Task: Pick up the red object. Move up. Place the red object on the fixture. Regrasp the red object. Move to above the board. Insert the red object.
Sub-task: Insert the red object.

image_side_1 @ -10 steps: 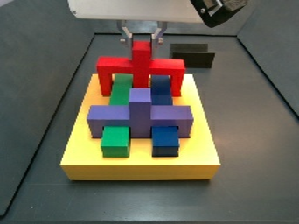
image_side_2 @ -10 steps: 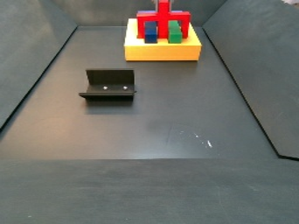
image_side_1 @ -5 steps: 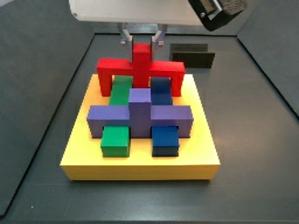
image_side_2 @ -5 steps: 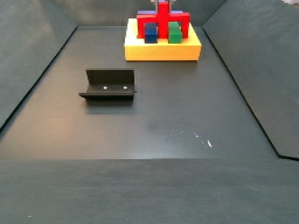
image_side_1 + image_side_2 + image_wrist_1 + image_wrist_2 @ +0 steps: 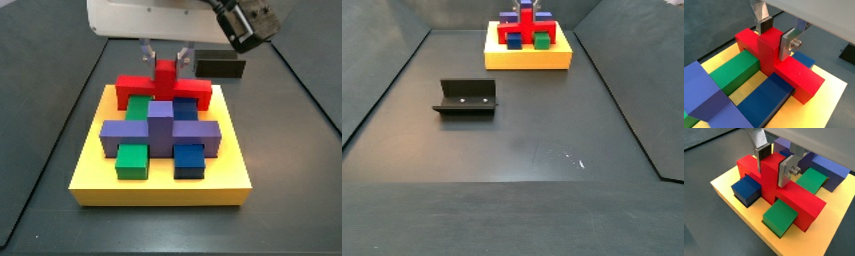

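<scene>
In both wrist views the gripper (image 5: 774, 36) (image 5: 771, 162) clamps the red object's (image 5: 784, 65) (image 5: 784, 190) upright prong, green and blue blocks below it. In both side views it sits on the board (image 5: 163, 187) (image 5: 529, 59); the fixture (image 5: 466, 97) lies well apart.

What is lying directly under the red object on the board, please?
Under the red object, held in the gripper, a green block and a blue block run beneath its bar on the yellow board. The jaws' contact is visible.
</scene>
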